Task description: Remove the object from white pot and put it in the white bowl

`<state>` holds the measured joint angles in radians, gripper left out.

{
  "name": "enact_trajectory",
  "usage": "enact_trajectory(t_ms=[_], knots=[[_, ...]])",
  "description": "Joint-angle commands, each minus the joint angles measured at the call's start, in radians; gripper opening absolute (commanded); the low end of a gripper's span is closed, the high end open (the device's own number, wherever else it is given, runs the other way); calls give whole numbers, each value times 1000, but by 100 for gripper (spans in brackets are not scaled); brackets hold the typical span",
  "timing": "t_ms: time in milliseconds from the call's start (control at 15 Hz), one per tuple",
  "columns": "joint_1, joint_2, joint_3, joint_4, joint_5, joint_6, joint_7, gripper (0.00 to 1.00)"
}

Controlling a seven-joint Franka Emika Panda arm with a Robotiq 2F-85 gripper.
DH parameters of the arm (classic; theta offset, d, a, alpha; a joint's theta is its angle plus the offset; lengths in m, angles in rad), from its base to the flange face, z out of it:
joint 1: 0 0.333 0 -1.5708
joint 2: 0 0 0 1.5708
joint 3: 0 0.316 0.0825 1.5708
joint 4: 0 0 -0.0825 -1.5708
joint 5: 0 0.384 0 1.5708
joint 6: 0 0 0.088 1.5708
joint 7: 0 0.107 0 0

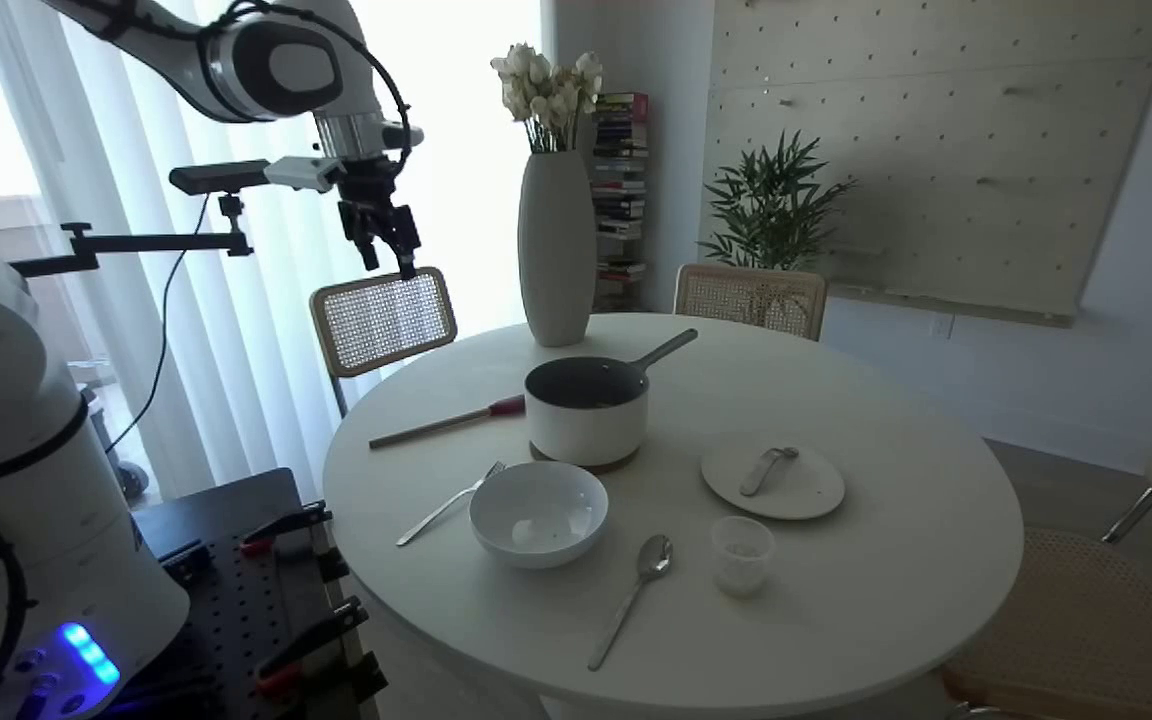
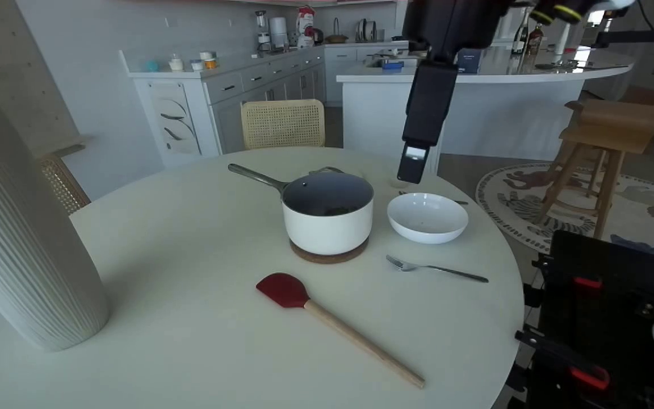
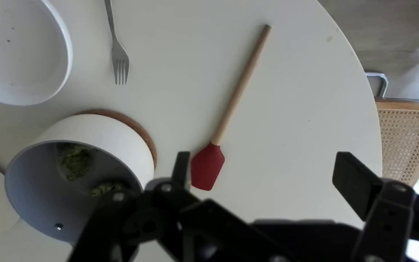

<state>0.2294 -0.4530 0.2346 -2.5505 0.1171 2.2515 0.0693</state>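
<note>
The white pot (image 1: 586, 428) stands on a round brown mat in both exterior views (image 2: 327, 234). In the wrist view the pot (image 3: 102, 131) shows a green lump (image 3: 74, 160) inside and a smaller green patch (image 3: 106, 188); I cannot tell if one is a reflection. The lump does not show in the exterior views. The white bowl (image 1: 536, 545) sits beside the pot, also in view here (image 2: 426, 234) and at the wrist view's upper left (image 3: 31, 69), with only tiny dark specks in it. My gripper (image 1: 389, 268) is open and empty (image 3: 262, 167), high above the table near the spatula side of the pot.
A red spatula (image 2: 287, 289) and a fork (image 2: 437, 269) lie beside the pot and bowl. A tall vase (image 1: 556, 250) stands behind the pot. A plate (image 1: 716, 480) with a utensil, a spoon (image 1: 652, 560) and a small clear cup (image 1: 742, 555) are also on the table.
</note>
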Motion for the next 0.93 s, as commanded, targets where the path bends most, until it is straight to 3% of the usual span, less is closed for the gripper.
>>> enact_trajectory(t_ms=[0, 400, 867], knots=[[-41, 60, 10, 58, -64, 2, 69, 100], [-127, 131, -19, 139, -195, 18, 116, 100], [-195, 227, -149, 212, -246, 123, -7, 100]])
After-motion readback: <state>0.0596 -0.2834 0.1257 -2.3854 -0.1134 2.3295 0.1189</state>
